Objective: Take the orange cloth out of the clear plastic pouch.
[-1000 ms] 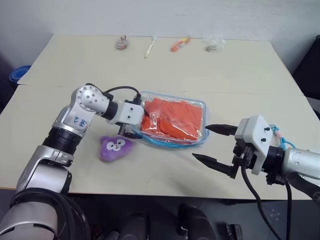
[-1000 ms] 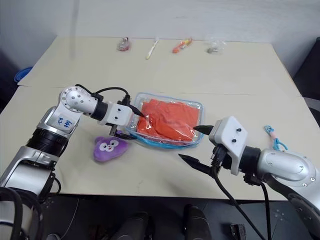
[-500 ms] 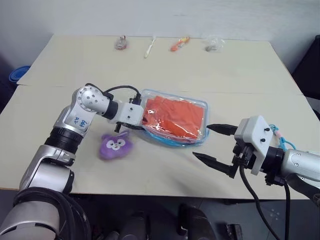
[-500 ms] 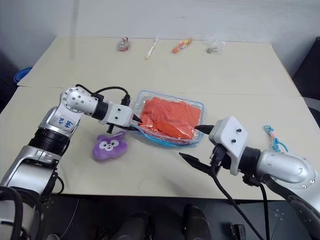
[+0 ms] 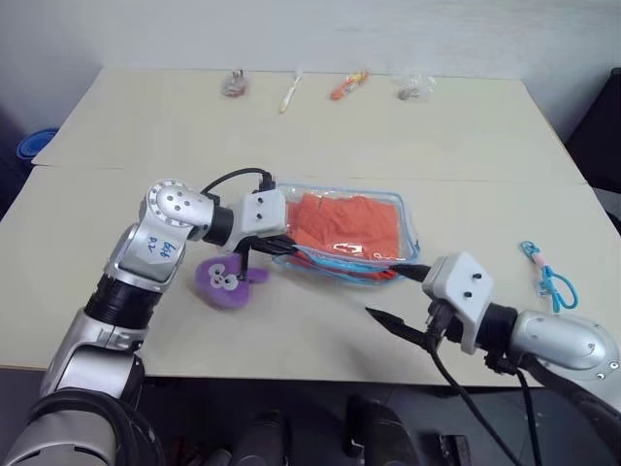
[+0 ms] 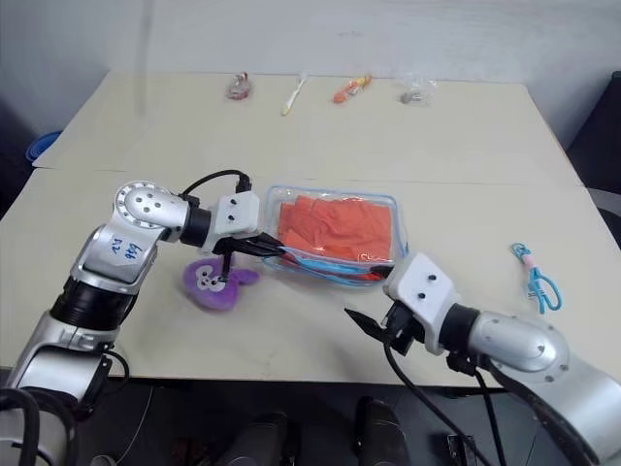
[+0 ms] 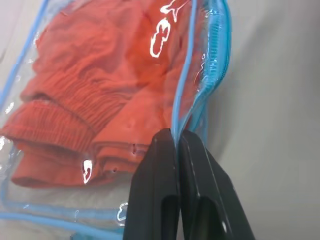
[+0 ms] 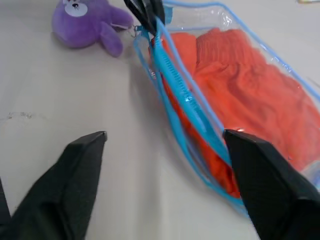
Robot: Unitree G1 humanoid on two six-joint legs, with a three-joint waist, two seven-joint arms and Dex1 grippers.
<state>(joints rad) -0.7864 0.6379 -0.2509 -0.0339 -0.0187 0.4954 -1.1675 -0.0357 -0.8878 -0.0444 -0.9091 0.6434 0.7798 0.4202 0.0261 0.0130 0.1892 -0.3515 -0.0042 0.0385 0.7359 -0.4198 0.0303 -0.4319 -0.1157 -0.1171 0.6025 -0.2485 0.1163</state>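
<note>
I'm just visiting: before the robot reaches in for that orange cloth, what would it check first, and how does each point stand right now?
1. Left gripper shut on the blue trim of the clear plastic pouch: ok.
2. Pouch mouth gaping along the zipper edge facing the right gripper: ok, the trim lines stand apart in the right wrist view.
3. Right gripper open and lined up with the mouth: ok.
4. Right gripper inside the pouch: not ok, it is short of the opening.
5. Orange cloth out of the pouch: not ok, it lies wholly inside.
6. Purple plush toy out of the right gripper's way: ok, it sits beside the left gripper.
</note>
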